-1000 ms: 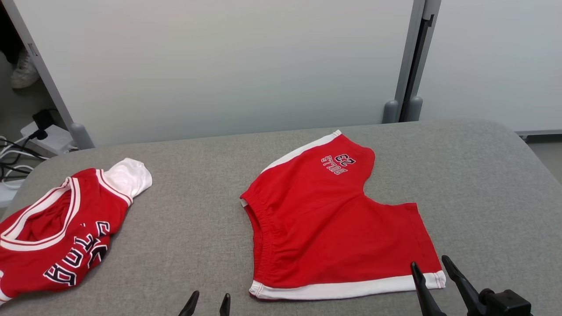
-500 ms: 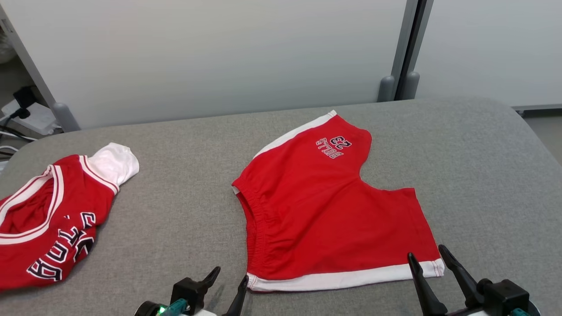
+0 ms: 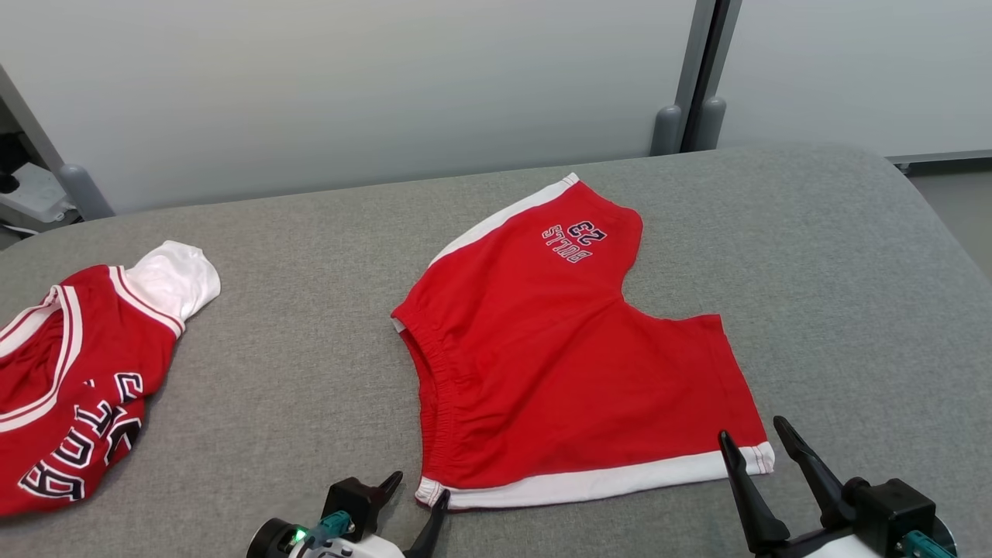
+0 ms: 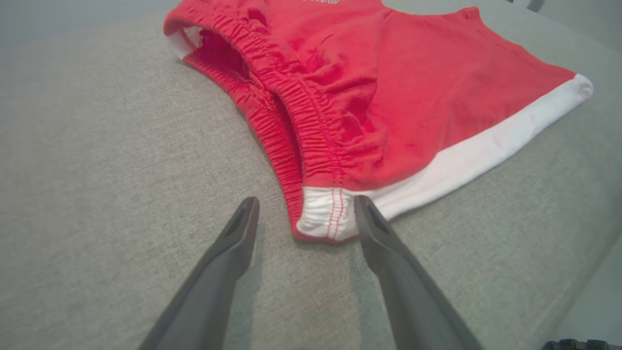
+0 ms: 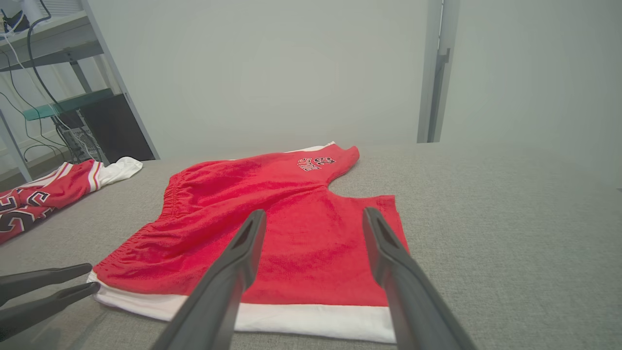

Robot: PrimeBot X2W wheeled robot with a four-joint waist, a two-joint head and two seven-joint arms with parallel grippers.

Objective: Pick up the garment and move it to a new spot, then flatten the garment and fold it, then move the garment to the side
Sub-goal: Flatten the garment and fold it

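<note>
The garment, a pair of red shorts point(image 3: 558, 364) with white trim and a small "BULLS 23" print, lies flat on the grey table point(image 3: 310, 372). My left gripper point(image 3: 419, 487) is open at the shorts' near left corner. In the left wrist view that white hem corner of the shorts point(image 4: 388, 97) lies between the tips of the left gripper point(image 4: 306, 201), low over the table. My right gripper point(image 3: 751, 430) is open just above the near right hem corner. The right wrist view looks along the right gripper point(image 5: 313, 213) over the shorts point(image 5: 291, 228). Neither gripper holds anything.
A red jersey point(image 3: 70, 387) with a white sleeve lies crumpled at the table's left end, also seen as the jersey point(image 5: 43, 194) in the right wrist view. Pale wall panels and a post point(image 3: 690, 77) stand behind the table. Bare table lies right of the shorts.
The head camera has shifted, so the whole picture has slid. My left gripper has come forward to the shorts' near left corner. The right gripper stays at the right hem corner.
</note>
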